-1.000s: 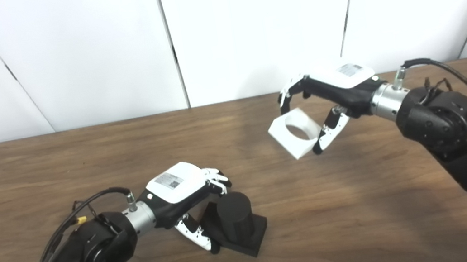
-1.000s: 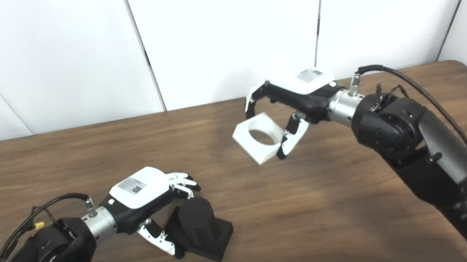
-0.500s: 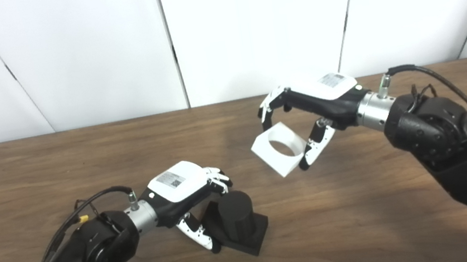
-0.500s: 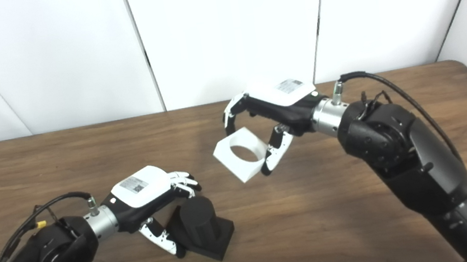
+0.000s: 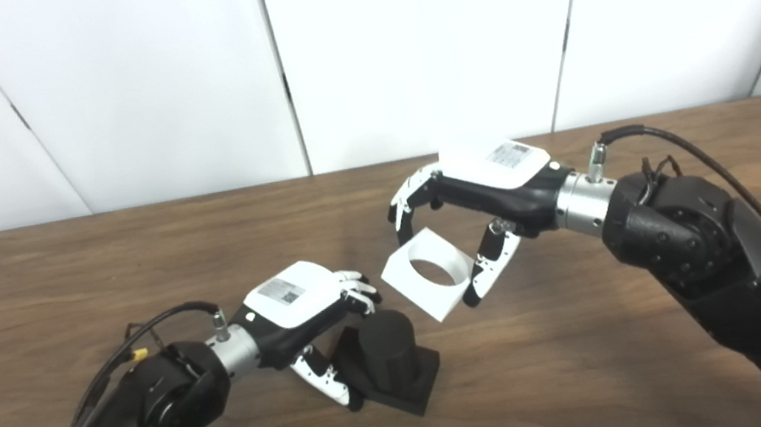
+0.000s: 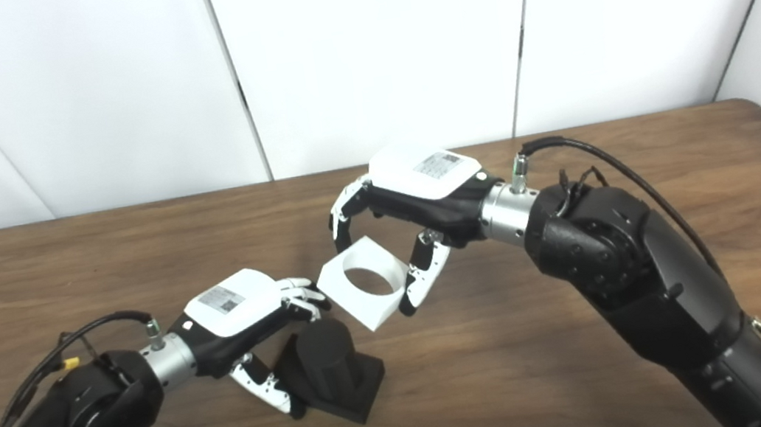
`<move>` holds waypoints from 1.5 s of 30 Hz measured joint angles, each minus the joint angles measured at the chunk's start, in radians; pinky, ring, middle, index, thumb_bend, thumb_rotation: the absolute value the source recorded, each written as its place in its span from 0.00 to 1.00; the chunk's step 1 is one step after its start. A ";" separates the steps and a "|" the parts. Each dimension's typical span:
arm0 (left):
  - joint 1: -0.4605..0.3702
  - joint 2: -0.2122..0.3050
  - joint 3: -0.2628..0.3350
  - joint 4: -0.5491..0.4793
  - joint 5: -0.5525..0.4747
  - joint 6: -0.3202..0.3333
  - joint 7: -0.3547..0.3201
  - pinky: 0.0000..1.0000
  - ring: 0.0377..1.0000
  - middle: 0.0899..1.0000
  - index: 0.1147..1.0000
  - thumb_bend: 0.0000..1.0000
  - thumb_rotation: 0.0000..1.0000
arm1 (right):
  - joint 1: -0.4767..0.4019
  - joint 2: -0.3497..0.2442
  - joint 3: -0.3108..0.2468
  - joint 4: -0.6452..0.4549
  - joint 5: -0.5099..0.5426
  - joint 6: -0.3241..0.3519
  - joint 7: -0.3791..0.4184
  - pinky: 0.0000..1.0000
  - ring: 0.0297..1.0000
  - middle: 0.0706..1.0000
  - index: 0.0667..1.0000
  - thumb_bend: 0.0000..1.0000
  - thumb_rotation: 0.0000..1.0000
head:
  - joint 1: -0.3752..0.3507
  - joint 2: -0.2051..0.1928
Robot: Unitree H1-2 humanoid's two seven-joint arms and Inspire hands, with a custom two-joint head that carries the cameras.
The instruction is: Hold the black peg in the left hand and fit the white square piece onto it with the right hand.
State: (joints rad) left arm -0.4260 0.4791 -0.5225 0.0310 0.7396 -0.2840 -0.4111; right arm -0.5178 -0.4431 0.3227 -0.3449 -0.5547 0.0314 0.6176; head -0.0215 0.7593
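Nearest, the left hand (image 5: 305, 312) grips the black peg (image 5: 391, 365), which stands on its square base on the wooden table (image 5: 63, 288). Just beyond, the right hand (image 5: 478, 192) pinches the white square piece (image 5: 429, 284), lifted, near the peg's top.

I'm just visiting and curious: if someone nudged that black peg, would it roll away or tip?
Probably neither. The black peg stands on a square base flat on the table, so it likely slides instead. It looks solid and stiff. The left hand grips it, steadying it further.
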 measured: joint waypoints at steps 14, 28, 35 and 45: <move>-0.001 -0.009 0.000 0.002 0.011 0.005 0.004 0.73 0.89 0.82 0.42 0.52 0.07 | 0.021 0.033 0.046 0.000 -0.002 -0.006 0.002 0.60 0.76 0.73 0.44 0.52 0.13 | 0.049 0.009; -0.004 -0.015 -0.001 0.004 0.015 0.008 0.001 0.75 0.88 0.83 0.42 0.52 0.07 | 0.042 0.063 0.063 0.028 -0.015 -0.031 -0.005 0.62 0.77 0.73 0.44 0.52 0.13 | 0.051 0.009; -0.005 -0.018 -0.001 0.002 0.018 0.008 0.001 0.74 0.88 0.83 0.42 0.52 0.07 | 0.044 0.088 0.077 0.071 -0.021 -0.040 -0.025 0.62 0.77 0.73 0.44 0.52 0.13 | 0.054 0.011; -0.005 -0.019 -0.001 0.002 0.019 0.010 -0.002 0.75 0.88 0.82 0.42 0.52 0.07 | 0.048 0.099 0.085 0.097 -0.026 -0.050 -0.044 0.61 0.77 0.73 0.44 0.52 0.13 | 0.052 0.009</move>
State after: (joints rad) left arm -0.4309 0.4602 -0.5231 0.0329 0.7587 -0.2737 -0.4133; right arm -0.4693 -0.3445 0.4079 -0.2480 -0.5806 -0.0181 0.5737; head 0.0307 0.7685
